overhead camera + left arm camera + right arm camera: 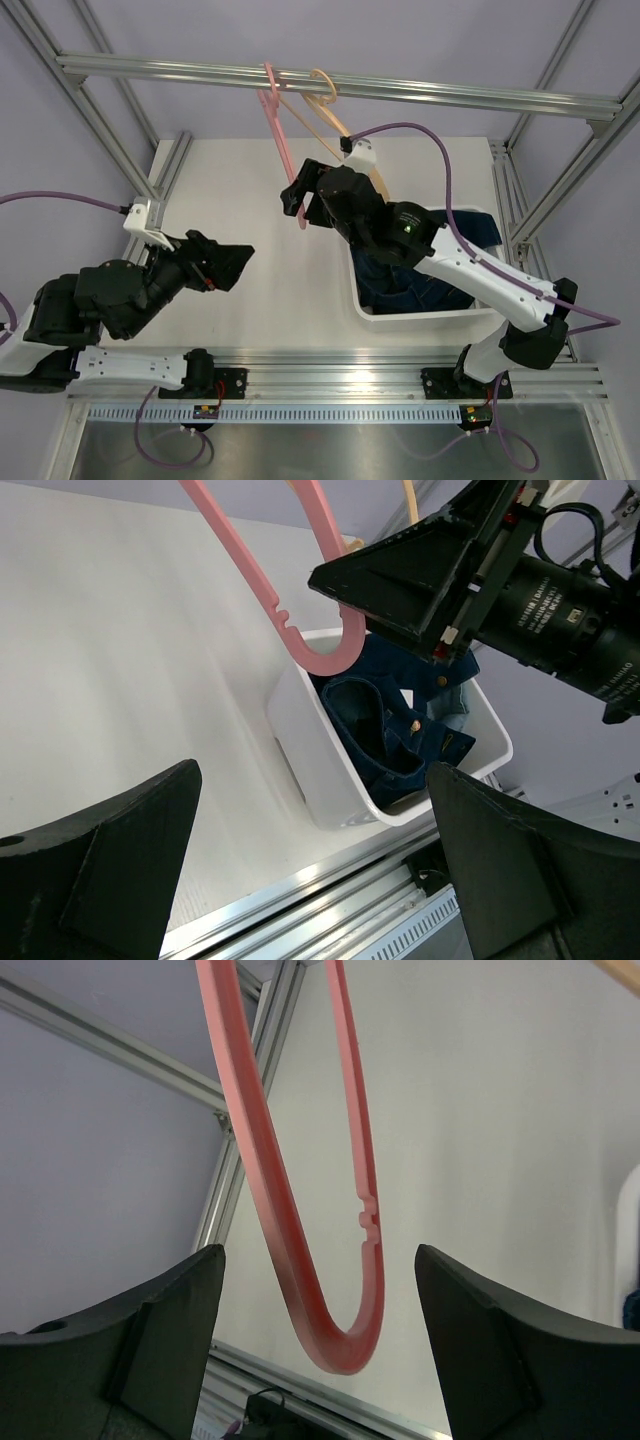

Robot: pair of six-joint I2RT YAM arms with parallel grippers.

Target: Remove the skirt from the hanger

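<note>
The skirt is lying bunched up in a white bin that is sitting on the right side of the surface, close to its near edge. It is dark blue denim, folded over itself so that its long axis cannot be told; a small brass button is facing up near the middle of the heap. The bin's long sides are running from left to right.

The pink hanger is bare and is hanging by its hook from the metal rail over the far edge. Its long axis is running steeply downward from the rail, and its rounded end is pointing down, just beyond the bin's far left corner. A tan hanger is hanging beside it on the same rail.

The right gripper is hovering at the pink hanger's lower end with its jaws standing wide apart; the curved end is sitting between them without touching either, so nothing is being gripped. The left gripper is hanging over the left side of the surface, well apart from the hanger and bin, its jaws fully spread and holding nothing.

Small white print is showing on the right arm's black body, too small to read.
</note>
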